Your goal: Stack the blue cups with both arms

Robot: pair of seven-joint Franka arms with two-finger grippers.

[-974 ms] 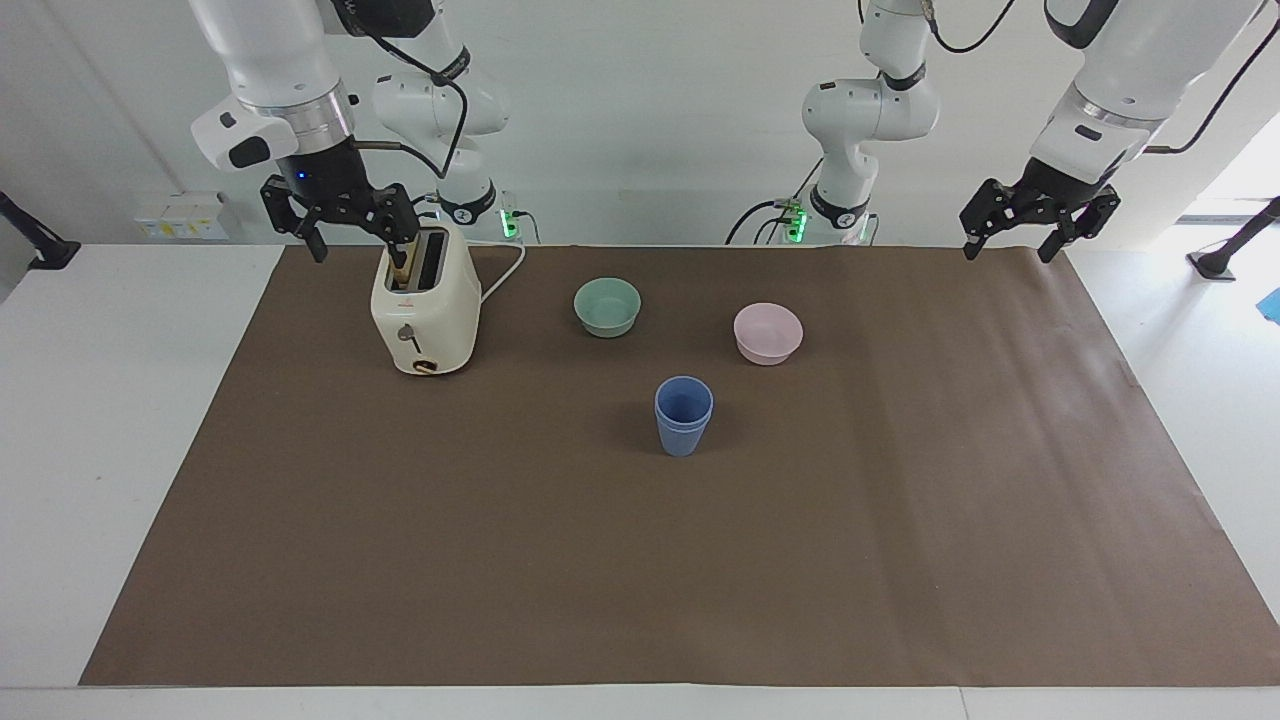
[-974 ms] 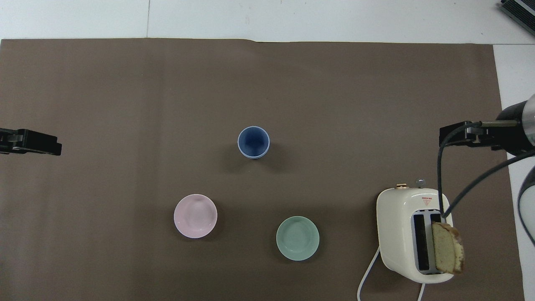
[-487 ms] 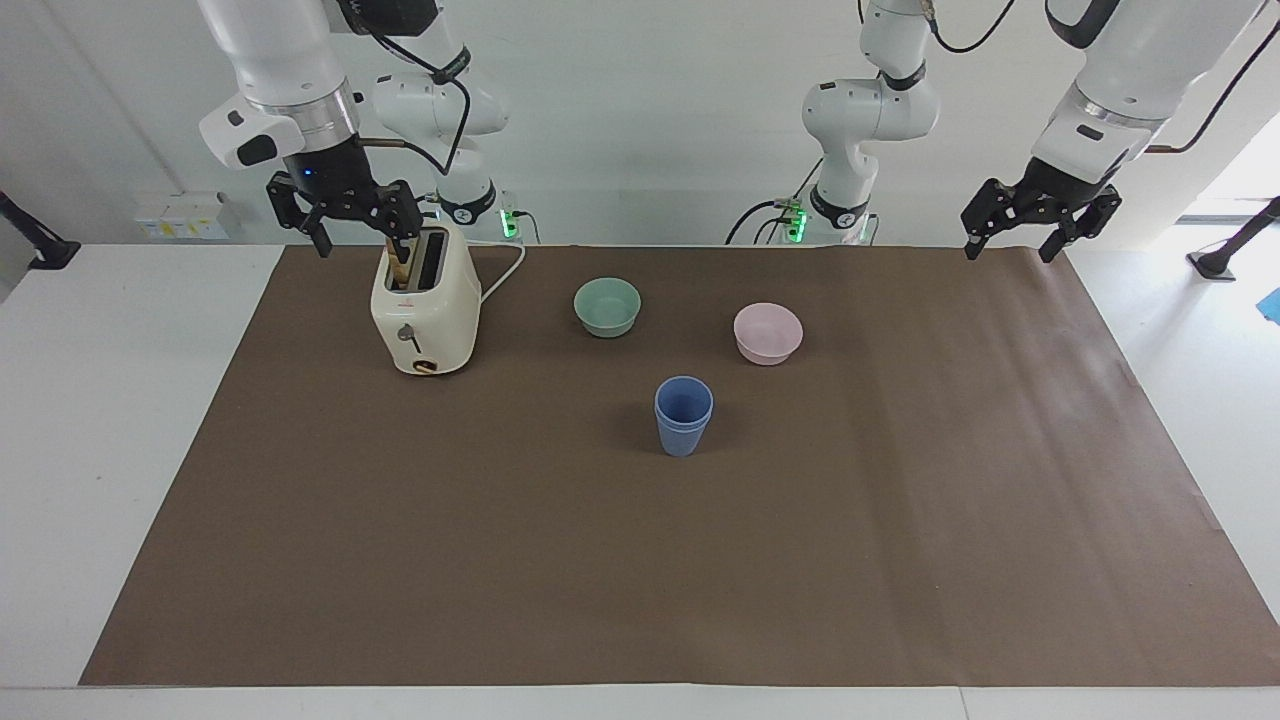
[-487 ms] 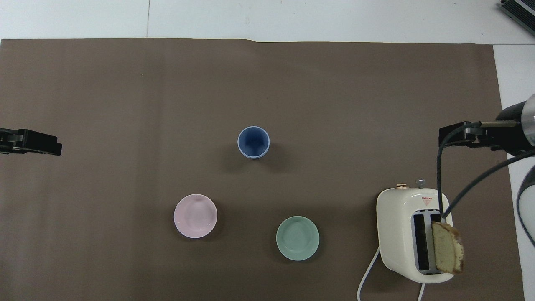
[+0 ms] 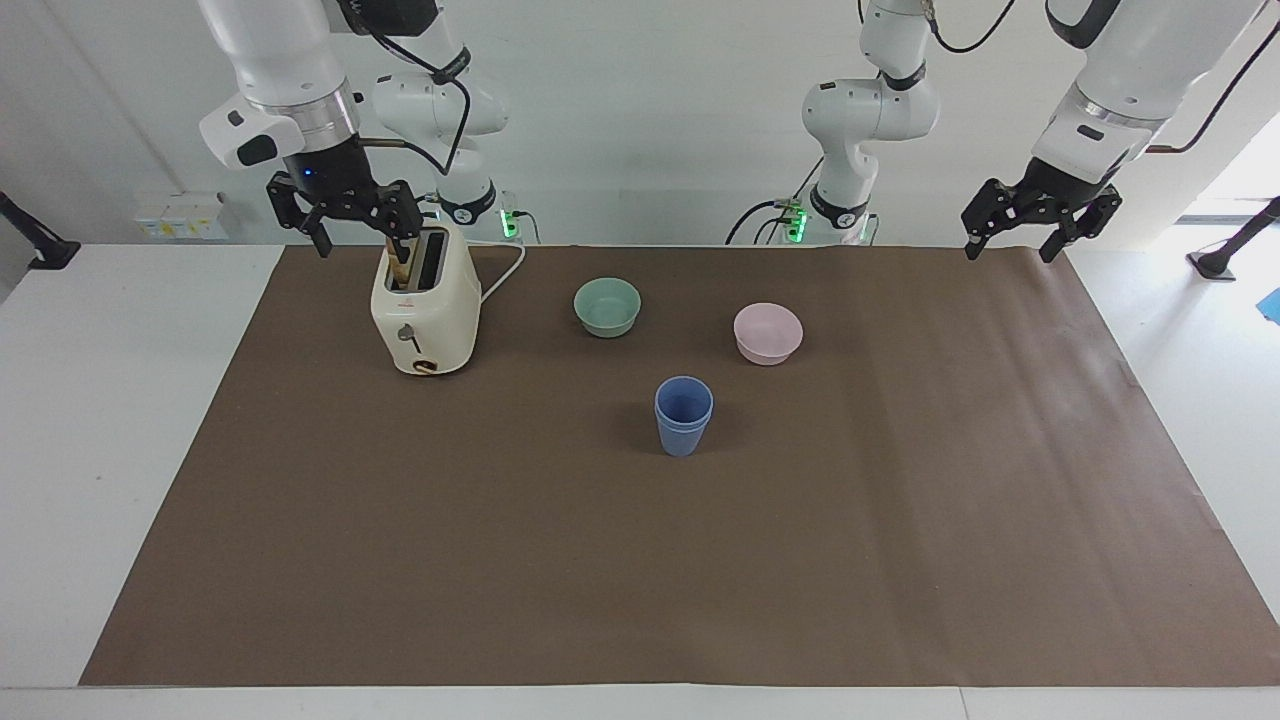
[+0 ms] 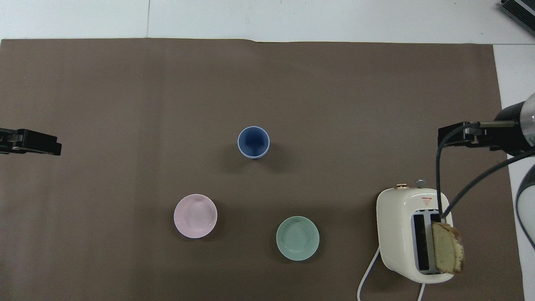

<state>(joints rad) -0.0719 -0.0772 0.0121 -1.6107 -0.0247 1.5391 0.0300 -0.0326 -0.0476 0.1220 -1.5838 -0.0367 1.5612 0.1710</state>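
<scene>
Two matte periwinkle-blue tapered plastic cups [image 5: 683, 415] stand nested mid-mat; the stack looks complete. Keep the left gripper [image 5: 1040, 222] and right gripper [image 5: 347, 218], both released and empty, raised well clear of the cups and the cream toaster [image 5: 424, 311]

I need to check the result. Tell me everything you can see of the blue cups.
The blue cups are two matte periwinkle tumblers, plastic by the look, tapered and handleless. One sits nested inside the other, its rim showing just above the outer rim. The stack stands upright and open-mouthed on the brown mat, farther from the robots than both bowls. Nothing else touches it.
</scene>
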